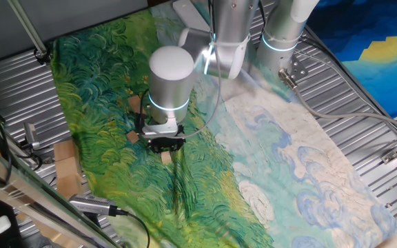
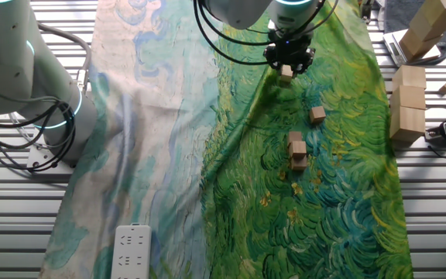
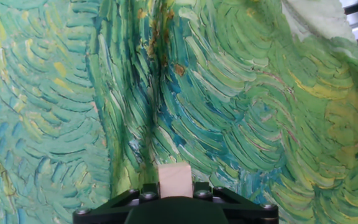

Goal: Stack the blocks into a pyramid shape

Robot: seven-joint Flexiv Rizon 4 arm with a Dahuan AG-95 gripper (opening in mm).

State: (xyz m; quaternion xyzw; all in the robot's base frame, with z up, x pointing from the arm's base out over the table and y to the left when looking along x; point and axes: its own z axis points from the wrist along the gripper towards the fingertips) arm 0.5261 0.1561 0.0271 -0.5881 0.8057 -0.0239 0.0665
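Observation:
My gripper [image 2: 286,65] is shut on one small light-brown wooden block [image 2: 286,73] and holds it just above the green painted cloth. In the hand view the block [image 3: 175,180] sits between the jaws of the gripper [image 3: 175,189]. In one fixed view the gripper [image 1: 164,147] carries the block [image 1: 165,158] under it. A single block [image 2: 317,115] lies on the cloth apart from the gripper. A small cluster of blocks [image 2: 297,150] stands touching farther along the cloth. Two blocks [image 1: 132,138] show beside the arm in one fixed view; the arm hides the others.
Larger tan wooden pieces [image 2: 408,101] stand off the cloth on the metal slats. A flat tan piece [image 1: 66,169] lies by the cloth's edge. A white power strip [image 2: 130,249] lies on the pale end of the cloth. A second arm's base [image 2: 22,70] stands beside it.

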